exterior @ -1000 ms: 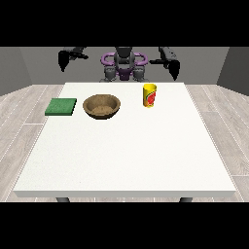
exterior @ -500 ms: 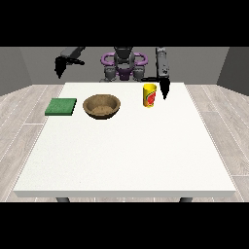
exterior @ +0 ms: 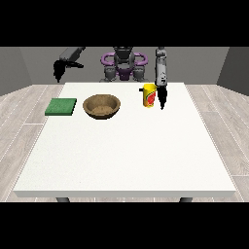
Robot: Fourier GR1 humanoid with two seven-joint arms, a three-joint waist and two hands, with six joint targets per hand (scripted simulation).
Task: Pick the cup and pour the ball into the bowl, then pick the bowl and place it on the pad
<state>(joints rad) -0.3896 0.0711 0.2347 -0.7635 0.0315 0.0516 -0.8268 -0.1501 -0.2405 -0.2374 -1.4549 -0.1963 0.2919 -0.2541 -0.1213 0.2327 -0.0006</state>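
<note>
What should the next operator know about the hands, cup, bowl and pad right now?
Robot hand at the view's right: lowered beside the yellow cup, holding nothing; contact unclear.
Robot hand at the view's left: raised off the table's far corner, holding nothing.
Wooden bowl stands mid-table, green pad beside it toward the view's left.
Done: nothing.
Left: grasp the cup, pour into the bowl, move the bowl onto the pad.

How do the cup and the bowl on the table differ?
The cup is yellow with a red mark, tall and narrow; the bowl is brown, wide and low. The cup has a hand right beside it; the bowl has none near. Both stand upright on the white table.
</note>
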